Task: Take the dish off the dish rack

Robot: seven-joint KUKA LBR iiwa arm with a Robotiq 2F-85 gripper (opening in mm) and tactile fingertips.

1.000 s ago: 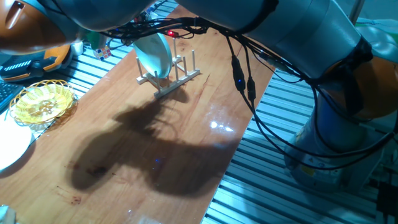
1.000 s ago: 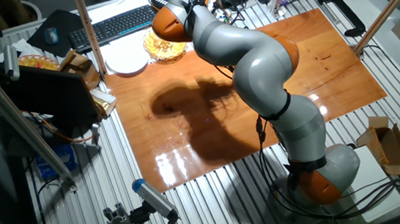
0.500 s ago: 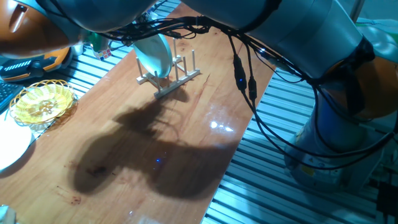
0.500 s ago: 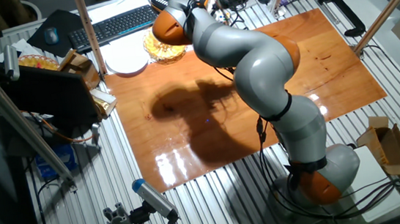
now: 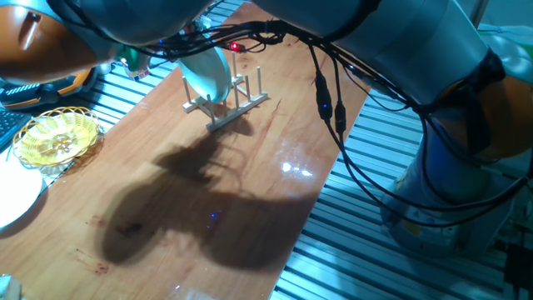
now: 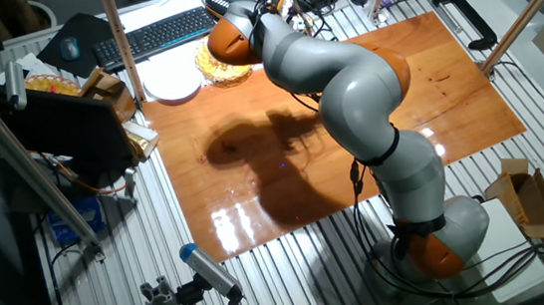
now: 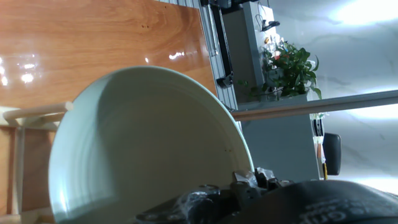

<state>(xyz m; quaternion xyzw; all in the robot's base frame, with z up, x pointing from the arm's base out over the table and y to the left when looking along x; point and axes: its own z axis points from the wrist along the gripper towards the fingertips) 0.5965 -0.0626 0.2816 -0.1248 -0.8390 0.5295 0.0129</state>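
Note:
The light turquoise dish (image 5: pixel 206 71) stands on edge between the pegs of the small wooden dish rack (image 5: pixel 237 102) at the far end of the wooden table. My arm reaches over it, and its links hide the gripper in both fixed views. In the hand view the dish (image 7: pixel 143 143) fills about a third of the frame, with a rack rail and peg (image 7: pixel 34 113) at the left. A dark part of my gripper (image 7: pixel 208 200) sits right at the dish's lower rim. Whether the jaws close on the rim does not show.
A yellow woven basket (image 5: pixel 57 137) and a plain white plate (image 5: pixel 12 196) sit off the table's left edge. The other fixed view shows the basket (image 6: pixel 224 67), white plate (image 6: pixel 172 82), a keyboard (image 6: pixel 155 34) and the arm (image 6: pixel 345 75) covering the rack. Cables (image 5: pixel 329 100) hang from the arm.
The arm's upper links have shifted slightly. The dish stays in the rack in the same place.

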